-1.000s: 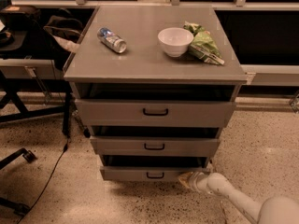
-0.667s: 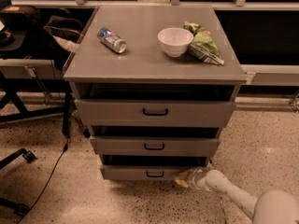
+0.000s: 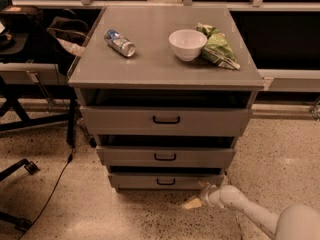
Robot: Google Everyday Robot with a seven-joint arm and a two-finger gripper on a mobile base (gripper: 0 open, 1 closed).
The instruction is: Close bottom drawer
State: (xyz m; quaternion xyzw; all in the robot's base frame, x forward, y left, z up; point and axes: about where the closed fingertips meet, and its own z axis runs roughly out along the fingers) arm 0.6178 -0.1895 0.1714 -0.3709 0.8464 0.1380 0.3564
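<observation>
The bottom drawer (image 3: 135, 181), a grey metal drawer with the narrowest front panel and a small black centre handle (image 3: 165, 182), sits lowest in the grey metal cabinet (image 3: 150, 69), just above the speckled floor (image 3: 280, 159). Its long axis runs left to right across the view, and its front faces the camera. It stands out only slightly, with a thin dark gap above the panel. The pale gripper (image 3: 194, 201) on the white arm (image 3: 250, 211) is low over the floor, just below and in front of the drawer's right end; it is open. Compared with a moment ago, the gripper has opened wider, at about the same height. The gap above the panel also looks narrower.
</observation>
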